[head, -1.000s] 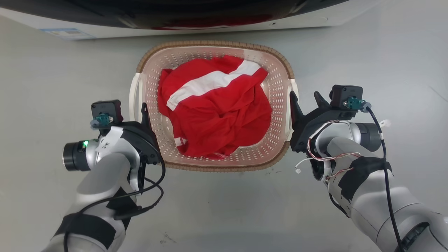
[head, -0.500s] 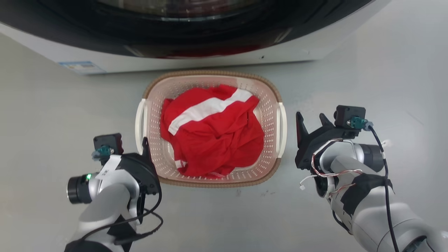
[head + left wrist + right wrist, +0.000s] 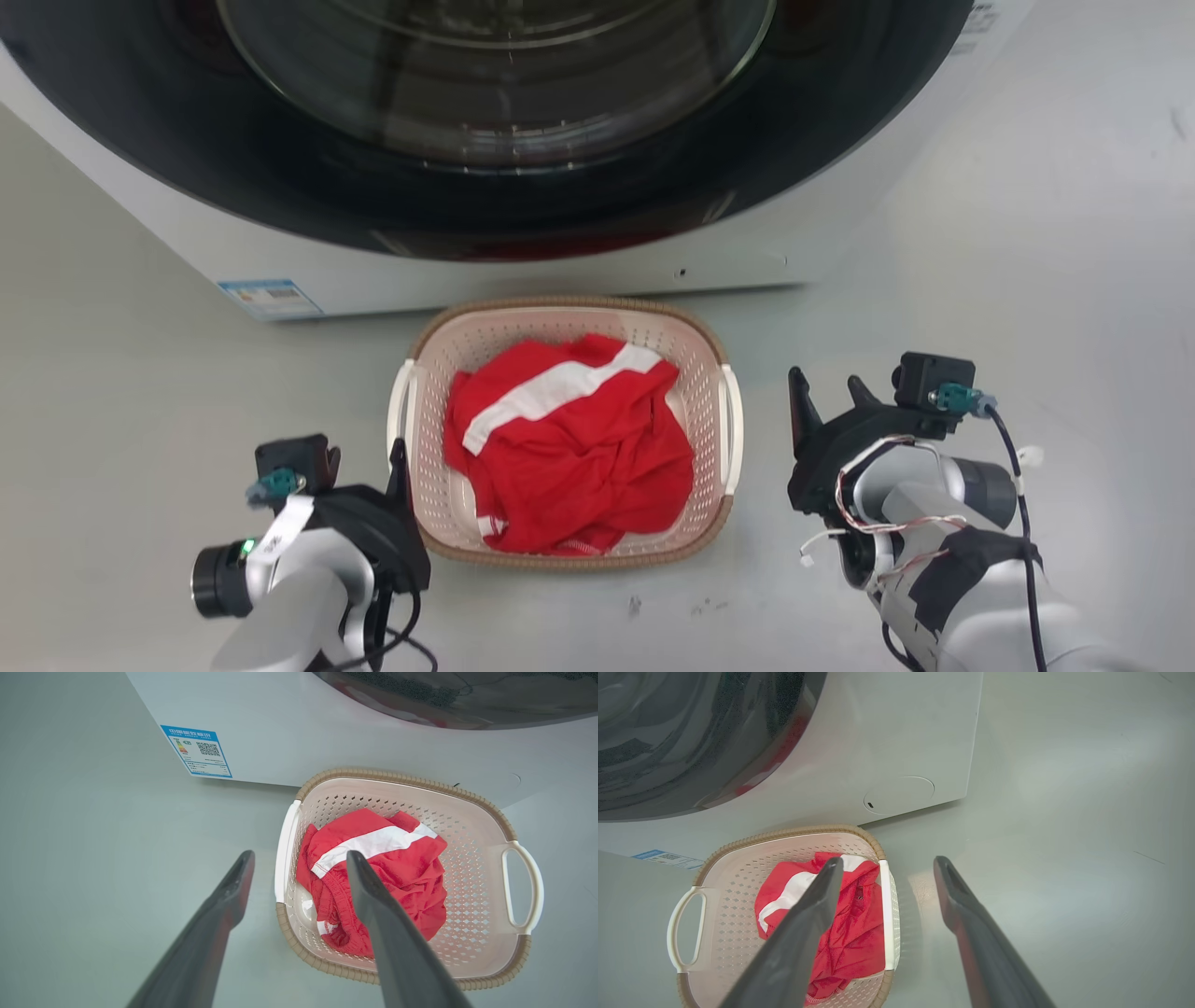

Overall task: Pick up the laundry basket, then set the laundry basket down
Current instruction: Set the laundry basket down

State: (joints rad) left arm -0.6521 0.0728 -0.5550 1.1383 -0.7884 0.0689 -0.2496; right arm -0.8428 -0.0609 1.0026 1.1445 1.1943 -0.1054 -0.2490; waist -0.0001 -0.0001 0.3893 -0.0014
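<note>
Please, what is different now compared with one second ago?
The head camera lifted, showing more washer. The right end effector drew away from the laundry basket handle; the left end effector stays beside its handle. Both are open, empty. The red garment lies unmoved inside.

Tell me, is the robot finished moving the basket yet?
Nearly, it seems. Done: the laundry basket stands on the floor by the washer, red clothes inside, nothing holding it. In hand: the left gripper and right gripper are open, and the right one, against its handle a second ago, now shows a gap. Left: probably only pulling the arms away.
</note>
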